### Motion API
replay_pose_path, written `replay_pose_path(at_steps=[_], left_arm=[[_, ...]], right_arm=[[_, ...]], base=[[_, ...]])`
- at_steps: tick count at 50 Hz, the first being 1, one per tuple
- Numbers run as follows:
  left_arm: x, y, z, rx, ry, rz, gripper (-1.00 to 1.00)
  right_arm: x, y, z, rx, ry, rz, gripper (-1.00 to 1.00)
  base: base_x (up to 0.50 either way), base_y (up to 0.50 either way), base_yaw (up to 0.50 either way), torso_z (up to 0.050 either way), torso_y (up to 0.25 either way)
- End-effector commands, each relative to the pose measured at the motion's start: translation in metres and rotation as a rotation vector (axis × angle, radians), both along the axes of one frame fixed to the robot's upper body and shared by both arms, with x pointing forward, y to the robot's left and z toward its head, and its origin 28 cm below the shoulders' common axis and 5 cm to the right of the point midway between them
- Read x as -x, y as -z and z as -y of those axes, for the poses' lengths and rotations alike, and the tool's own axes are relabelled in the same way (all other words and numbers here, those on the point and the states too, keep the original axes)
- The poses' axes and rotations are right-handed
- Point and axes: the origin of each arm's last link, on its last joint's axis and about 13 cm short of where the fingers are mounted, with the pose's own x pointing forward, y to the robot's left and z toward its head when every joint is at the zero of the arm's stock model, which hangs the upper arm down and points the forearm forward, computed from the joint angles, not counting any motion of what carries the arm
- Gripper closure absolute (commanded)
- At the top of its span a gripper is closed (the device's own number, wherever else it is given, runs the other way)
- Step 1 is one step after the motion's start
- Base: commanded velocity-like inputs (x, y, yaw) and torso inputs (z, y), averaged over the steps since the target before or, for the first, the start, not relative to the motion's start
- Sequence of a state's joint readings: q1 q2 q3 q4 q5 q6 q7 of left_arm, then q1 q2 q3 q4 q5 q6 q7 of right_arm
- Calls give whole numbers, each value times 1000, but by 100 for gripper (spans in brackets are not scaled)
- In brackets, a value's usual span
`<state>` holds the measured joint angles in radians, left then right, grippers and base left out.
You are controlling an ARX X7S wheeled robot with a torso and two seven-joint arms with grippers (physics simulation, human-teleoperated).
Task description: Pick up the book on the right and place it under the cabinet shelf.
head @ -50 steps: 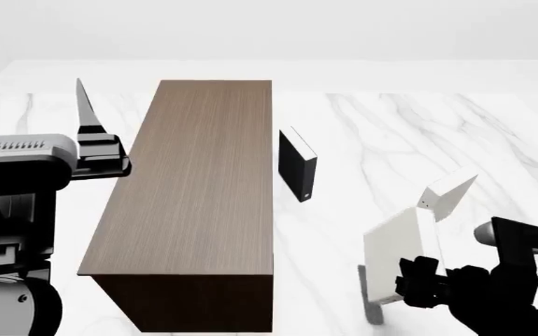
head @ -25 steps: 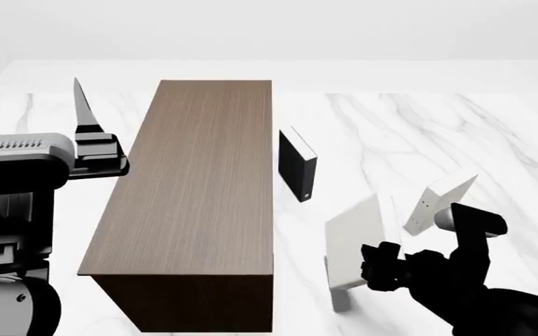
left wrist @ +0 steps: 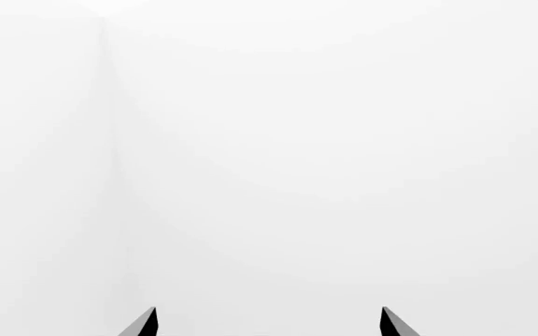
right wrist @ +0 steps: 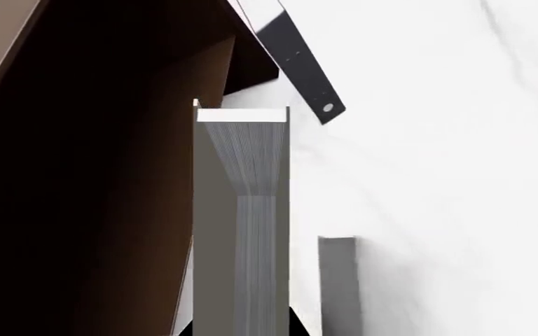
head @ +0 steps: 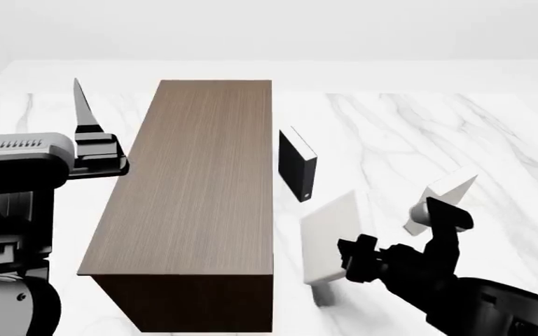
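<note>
Book (head: 330,236) in question, the thin white hardback, is up off the marble bench (head: 493,140), pinched at its lower edge by the right gripper (head: 349,260). It hangs on edge with its cover tilted a little, just beside the long side of the dark-brown cabinet shelf (head: 199,189) and near that cabinet's front end. Held this way the thin book presents a narrow profile toward the cabinet, which I judge suits sliding it into the shadowed opening. The right wrist view looks along the page edge of the book (right wrist: 246,210), with the dark hollow of the cabinet (right wrist: 92,175) close on one side, so the opening seems to face the book.

Two other books are apart from this work. A black book (head: 297,164) with white pages stands upright beside the cabinet further back, and a thicker white book (head: 437,197) sits tilted on the bench beyond the right arm. Both look clear of the path, though the black one is nearer.

Left gripper (left wrist: 269,323) is raised on the far side of the cabinet, its tips spread with nothing between them, pointing at bare wall; it appears parked out of the way.
</note>
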<state>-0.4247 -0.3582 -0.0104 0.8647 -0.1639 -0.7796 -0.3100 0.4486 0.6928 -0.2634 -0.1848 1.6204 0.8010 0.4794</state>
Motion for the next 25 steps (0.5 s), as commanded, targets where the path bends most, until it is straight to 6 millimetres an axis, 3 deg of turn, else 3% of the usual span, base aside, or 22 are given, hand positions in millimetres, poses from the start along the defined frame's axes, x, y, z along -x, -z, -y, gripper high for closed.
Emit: replay_pose_path(at_steps=[1,15,25], left_arm=[[0,0,0,0,0,-1,-100],[-1,0,0,0,0,-1,-100],[0,0,-1,1,-1,0,-100]], right_arm=[[-7,-7,-7,-79,-44,35,100],[-14,-1,-13,-121,-60,20,100],[-21,14,-15,-148,-49,-12,100]], base=[[0,0,0,0,0],[0,0,0,0,1],[0,0,0,1,1]])
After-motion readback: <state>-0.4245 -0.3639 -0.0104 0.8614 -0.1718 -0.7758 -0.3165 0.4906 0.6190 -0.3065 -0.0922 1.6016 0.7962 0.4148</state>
